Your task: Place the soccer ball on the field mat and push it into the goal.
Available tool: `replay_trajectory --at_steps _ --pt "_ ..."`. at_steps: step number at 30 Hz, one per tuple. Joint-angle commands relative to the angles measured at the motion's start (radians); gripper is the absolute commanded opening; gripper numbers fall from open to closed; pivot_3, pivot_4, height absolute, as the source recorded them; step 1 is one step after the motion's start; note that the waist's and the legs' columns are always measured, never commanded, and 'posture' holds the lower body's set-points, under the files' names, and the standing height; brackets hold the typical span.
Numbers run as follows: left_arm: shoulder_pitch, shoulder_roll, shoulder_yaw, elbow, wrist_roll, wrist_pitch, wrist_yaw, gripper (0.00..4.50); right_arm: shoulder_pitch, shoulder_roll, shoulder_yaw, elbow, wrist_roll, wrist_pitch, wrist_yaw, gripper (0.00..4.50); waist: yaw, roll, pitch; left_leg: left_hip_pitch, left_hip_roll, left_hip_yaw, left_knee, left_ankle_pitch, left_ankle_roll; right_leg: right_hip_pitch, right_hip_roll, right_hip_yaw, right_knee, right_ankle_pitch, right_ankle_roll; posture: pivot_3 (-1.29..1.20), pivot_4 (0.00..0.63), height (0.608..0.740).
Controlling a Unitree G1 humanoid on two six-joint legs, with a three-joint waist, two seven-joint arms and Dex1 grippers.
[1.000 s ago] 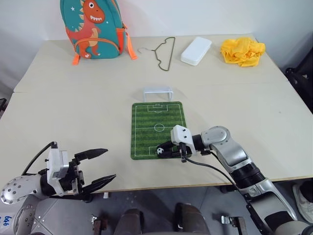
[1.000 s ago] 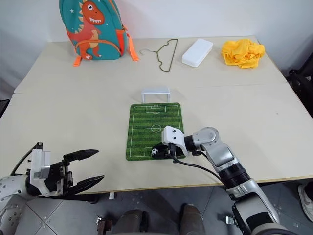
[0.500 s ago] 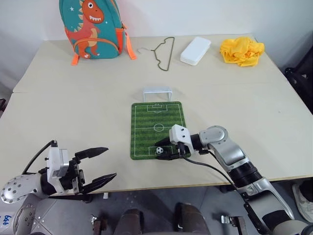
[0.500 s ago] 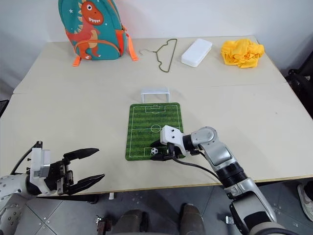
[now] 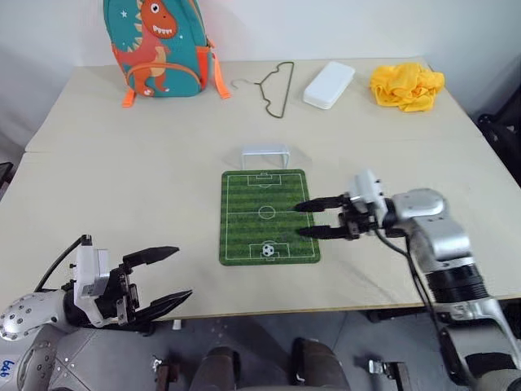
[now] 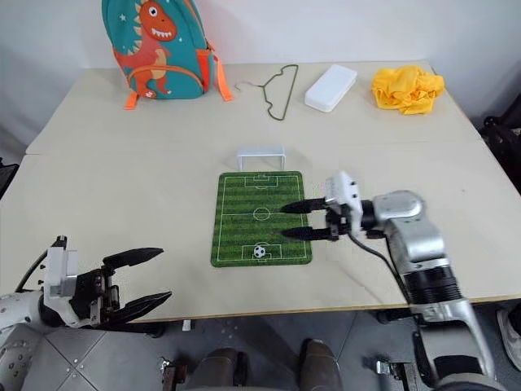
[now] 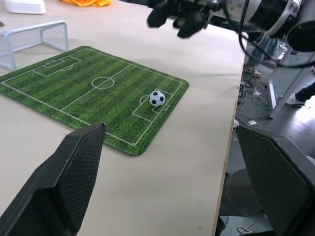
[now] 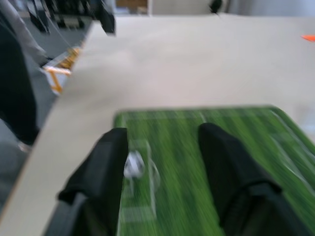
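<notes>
Sitting lower-left of the right gripper (image 5: 304,219), soccer ball (image 5: 267,250) rests on field mat (image 5: 264,195); goal (image 5: 264,155) straight above; fingers apart, empty.

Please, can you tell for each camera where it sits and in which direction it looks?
Left eye and right eye views: on the head, looking forward and down at the table; both arms show, left gripper and right gripper.
Left wrist view: on the left wrist, looking across the field mat at the soccer ball and the goal; its own fingers show.
Right wrist view: on the right wrist, looking down over the field mat; its own fingers show.
Shared: all views show the soccer ball on the field mat.
</notes>
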Motion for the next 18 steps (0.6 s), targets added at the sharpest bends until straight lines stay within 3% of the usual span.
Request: replay_trajectory --at_steps 1,5,18 --pt "-0.020 0.018 0.015 -0.010 -0.017 -0.009 -0.021 4.50 0.073 -0.054 -0.009 -0.014 -0.009 -0.073 0.064 1.17 0.000 0.000 0.000 0.000 0.000 0.000 0.000 0.000 0.000 0.000 0.000 0.000 0.000 0.000 0.000 0.00 0.150 0.740" --pt "-0.050 0.016 -0.003 0.021 0.005 -0.030 -0.041 4.50 0.194 -0.069 0.047 -0.033 -0.072 -0.211 0.093 0.03 0.001 0.000 0.000 0.000 0.000 0.001 0.000 0.000 0.000 0.000 0.000 0.000 0.000 0.000 0.000 0.00 0.150 0.740" --pt "-0.040 0.020 -0.009 0.030 0.027 -0.021 -0.039 4.50 0.245 0.179 0.259 -0.160 -0.139 -0.135 -0.109 0.03 -0.005 0.000 0.000 0.003 0.001 0.005 0.000 0.000 -0.001 0.000 0.000 0.002 0.001 0.000 -0.001 0.00 0.150 0.740"
